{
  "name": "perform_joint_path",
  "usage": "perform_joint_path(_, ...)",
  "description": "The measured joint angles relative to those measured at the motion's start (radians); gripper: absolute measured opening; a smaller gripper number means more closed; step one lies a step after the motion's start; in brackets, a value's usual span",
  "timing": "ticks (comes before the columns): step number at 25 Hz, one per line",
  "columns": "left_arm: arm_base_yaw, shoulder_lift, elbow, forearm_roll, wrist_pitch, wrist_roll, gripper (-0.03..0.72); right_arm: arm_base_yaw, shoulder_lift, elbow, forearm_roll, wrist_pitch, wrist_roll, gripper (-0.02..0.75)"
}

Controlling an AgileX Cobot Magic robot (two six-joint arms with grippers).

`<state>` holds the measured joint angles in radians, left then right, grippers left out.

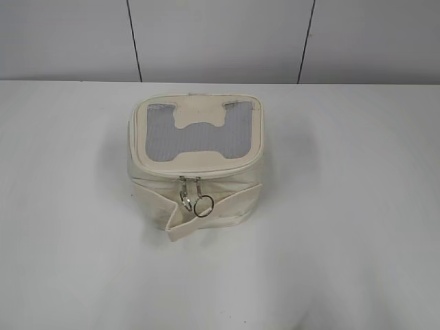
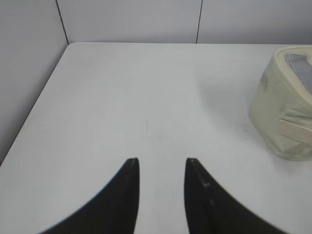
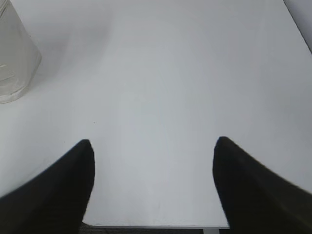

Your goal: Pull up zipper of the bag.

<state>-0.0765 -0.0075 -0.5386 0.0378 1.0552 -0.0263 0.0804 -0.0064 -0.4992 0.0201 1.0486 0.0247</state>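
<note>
The small cream bag (image 1: 196,165) stands in the middle of the white table, its cream top with the grey mesh H patch facing up. The cream zipper line (image 1: 199,171) runs round the top panel. Two silver pulls with round rings (image 1: 194,199) hang down the near side, over the cream strap (image 1: 206,214). The bag also shows at the right edge of the left wrist view (image 2: 285,114) and at the left edge of the right wrist view (image 3: 14,58). My left gripper (image 2: 162,161) is partly open over bare table, left of the bag. My right gripper (image 3: 152,141) is wide open near the table's front edge. Neither gripper shows in the exterior view.
The white table (image 1: 344,206) stretches around the bag on all sides. A grey panelled wall (image 1: 220,34) stands behind its far edge. The table's left edge (image 2: 29,122) meets a wall in the left wrist view. Its front edge (image 3: 156,226) shows in the right wrist view.
</note>
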Motion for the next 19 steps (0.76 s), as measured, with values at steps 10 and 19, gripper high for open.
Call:
perform_joint_path(10, 0.000, 0.000, 0.000, 0.000, 0.000, 0.000, 0.241, 0.000, 0.000, 0.000, 0.000, 0.000, 0.000, 0.589)
perform_joint_path(19, 0.000, 0.000, 0.000, 0.000, 0.000, 0.000, 0.241, 0.000, 0.000, 0.000, 0.000, 0.000, 0.000, 0.589)
